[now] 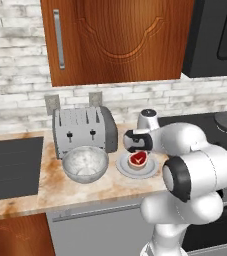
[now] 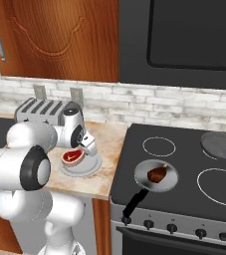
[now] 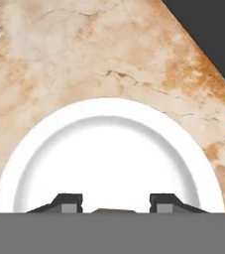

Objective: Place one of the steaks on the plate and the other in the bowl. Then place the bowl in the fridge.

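Left base view: one toaster (image 1: 84,131), one stone-grey bowl (image 1: 85,164) lower centre, one plate (image 1: 137,165) just right of it with one red steak (image 1: 138,159) on it; gripper (image 1: 137,150) right above the steak.

Right base view: second steak, dark brown (image 2: 157,174), sits in one frying pan (image 2: 157,177) on the stove, centre-right.

Hand view: two fingertips (image 3: 68,203) over the plate, something brownish between them; can't tell whether the steak is gripped or let go.
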Available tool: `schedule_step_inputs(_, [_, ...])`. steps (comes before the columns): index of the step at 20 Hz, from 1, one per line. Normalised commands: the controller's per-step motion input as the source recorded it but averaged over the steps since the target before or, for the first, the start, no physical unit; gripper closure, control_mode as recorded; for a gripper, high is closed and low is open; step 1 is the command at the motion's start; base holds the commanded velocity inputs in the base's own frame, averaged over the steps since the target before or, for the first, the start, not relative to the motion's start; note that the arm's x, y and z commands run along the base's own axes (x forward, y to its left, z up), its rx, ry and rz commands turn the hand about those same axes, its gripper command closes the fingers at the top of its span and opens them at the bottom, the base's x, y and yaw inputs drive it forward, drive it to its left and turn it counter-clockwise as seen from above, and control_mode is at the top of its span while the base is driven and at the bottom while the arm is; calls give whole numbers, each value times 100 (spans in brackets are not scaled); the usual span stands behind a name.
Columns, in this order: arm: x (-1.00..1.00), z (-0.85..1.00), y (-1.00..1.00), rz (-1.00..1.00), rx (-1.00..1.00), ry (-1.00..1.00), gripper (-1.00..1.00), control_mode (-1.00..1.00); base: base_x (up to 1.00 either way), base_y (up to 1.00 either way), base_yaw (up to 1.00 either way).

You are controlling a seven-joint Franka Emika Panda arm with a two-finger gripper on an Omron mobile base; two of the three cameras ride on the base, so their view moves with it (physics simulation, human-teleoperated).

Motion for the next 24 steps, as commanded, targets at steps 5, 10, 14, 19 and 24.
schedule_step_inputs(5, [18, -34, 0, 0, -11, 3, 100, -100, 0, 0, 0])
schedule_step_inputs(10, [2, -30, -2, 2, -6, 0, 100, -100, 0, 0, 0])
schedule_step_inputs(14, [0, -13, -1, 4, 0, 0, 100, -100, 0, 0, 0])
schedule_step_inputs(19, [16, -15, -12, 4, 0, -3, 100, -100, 0, 0, 0])
schedule_step_inputs(24, [31, -19, -24, 8, 0, -3, 100, -100, 0, 0, 0])
